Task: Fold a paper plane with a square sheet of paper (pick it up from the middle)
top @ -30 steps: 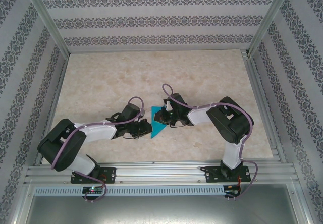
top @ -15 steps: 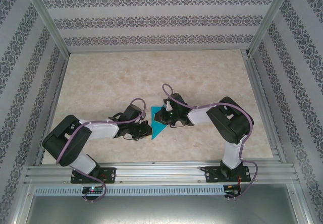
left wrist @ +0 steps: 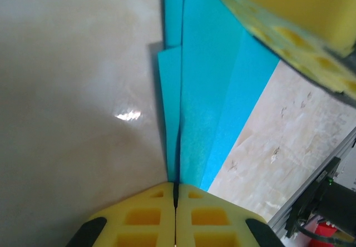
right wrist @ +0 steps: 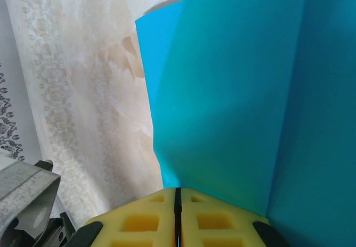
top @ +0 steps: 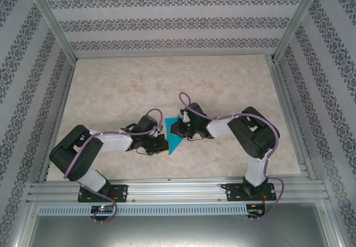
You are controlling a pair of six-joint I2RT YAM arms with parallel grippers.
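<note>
The teal-blue sheet of paper (top: pixel 173 143) lies folded into a narrow pointed shape on the table between my two grippers. My left gripper (top: pixel 164 142) meets it from the left. In the left wrist view its yellow jaws (left wrist: pixel 175 187) are shut, and the paper's (left wrist: pixel 208 91) centre fold runs straight into the slit between them. My right gripper (top: pixel 176 129) sits over the upper part of the paper. Its jaws (right wrist: pixel 178 191) are shut with their tips against the broad teal face (right wrist: pixel 239 91). One right finger (left wrist: pixel 289 13) shows above the paper in the left wrist view.
The beige marble-patterned tabletop (top: pixel 167 85) stretches behind and to both sides of the paper. Aluminium rails (top: pixel 178 188) run along the near edge and the right side (top: pixel 286 113). Patterned walls enclose the table.
My left arm has drawn its elbow inward and its gripper has edged slightly right and down onto the paper's lower part. The right arm has stayed put, and the paper's lower tip has shifted slightly right and down.
</note>
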